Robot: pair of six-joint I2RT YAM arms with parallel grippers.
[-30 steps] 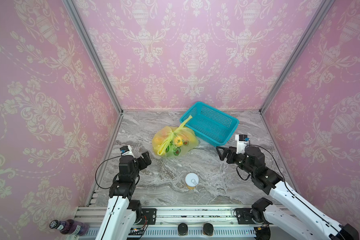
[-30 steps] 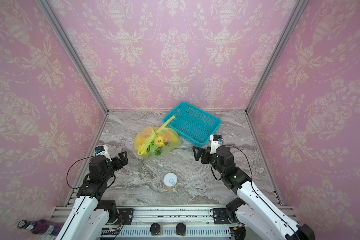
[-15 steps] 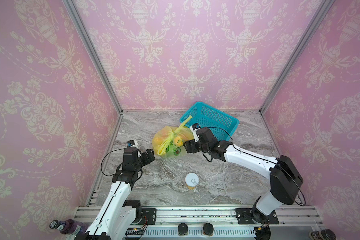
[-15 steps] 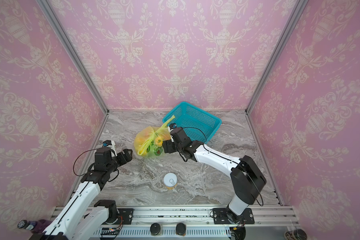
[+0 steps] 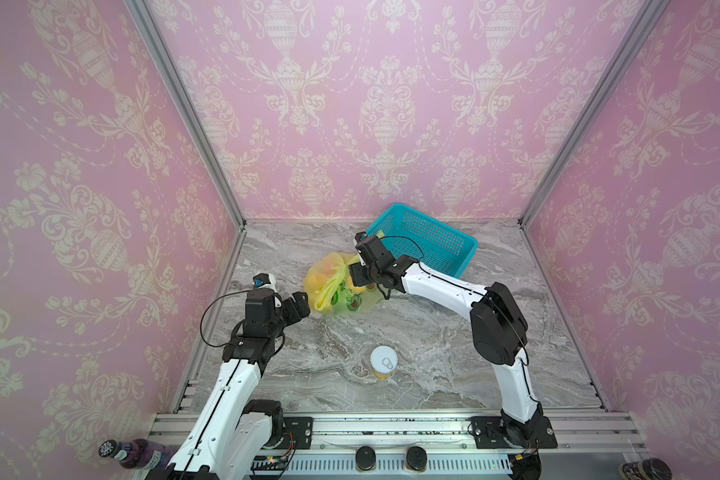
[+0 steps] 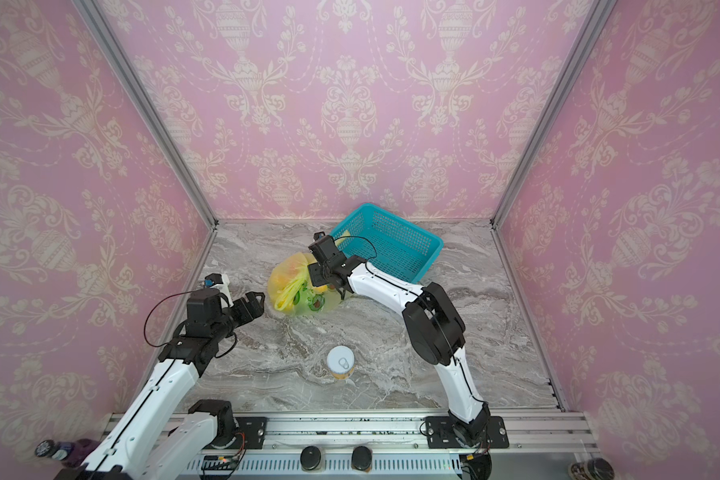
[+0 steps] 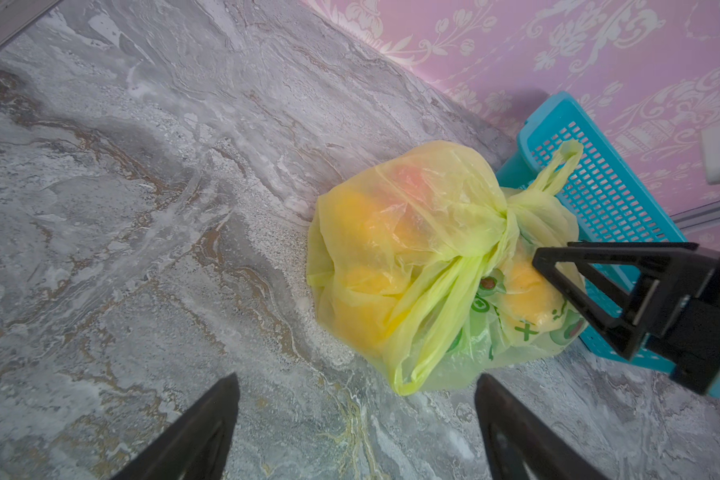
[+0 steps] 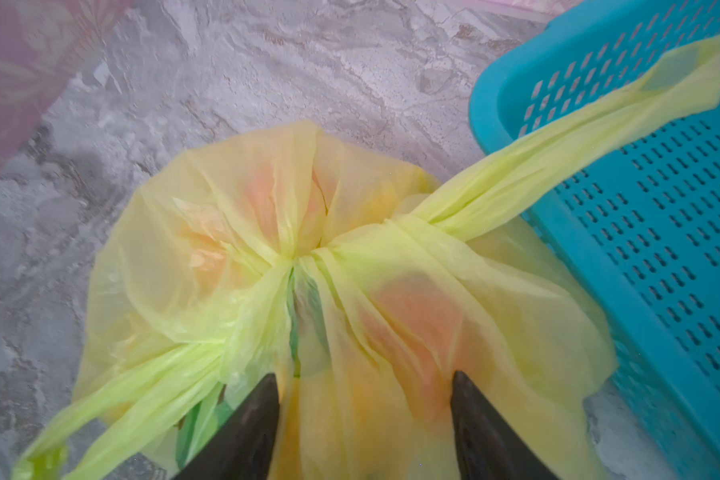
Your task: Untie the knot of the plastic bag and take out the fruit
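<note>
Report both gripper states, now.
Left gripper: open, holding nothing.
Right gripper: jaws partly apart astride the plastic bag; whether it grips cannot be told.

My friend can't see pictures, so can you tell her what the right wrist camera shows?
A tied yellow plastic bag of orange and pink fruit sits on a grey marble table, its knot in the middle. The right claw, tips apart, is over it, and one handle lies over a turquoise basket.
</note>
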